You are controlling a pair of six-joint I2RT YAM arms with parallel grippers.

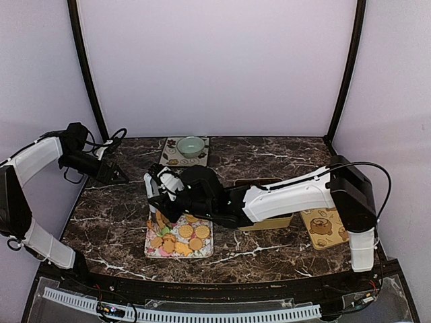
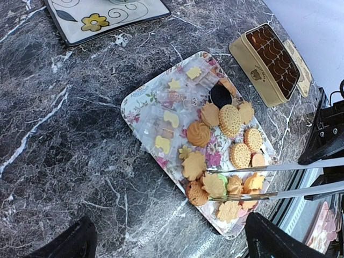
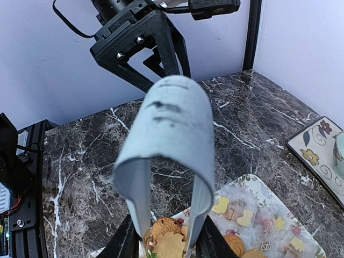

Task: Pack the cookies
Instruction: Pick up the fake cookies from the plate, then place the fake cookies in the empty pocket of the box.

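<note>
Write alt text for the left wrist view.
A floral tray of cookies sits on a dark marble table, with metal tongs reaching in from the right, their tips either side of a flower-shaped cookie. A gold tin lies beyond the tray.

Dark marble-pattern desk with white veining, black trim along the near edge. Plain pale lilac back wall and matching side walls, with two black posts slanting up from the desk's far corners. Soft, even light across the whole enclosure, slight sheen on the marble.
</note>
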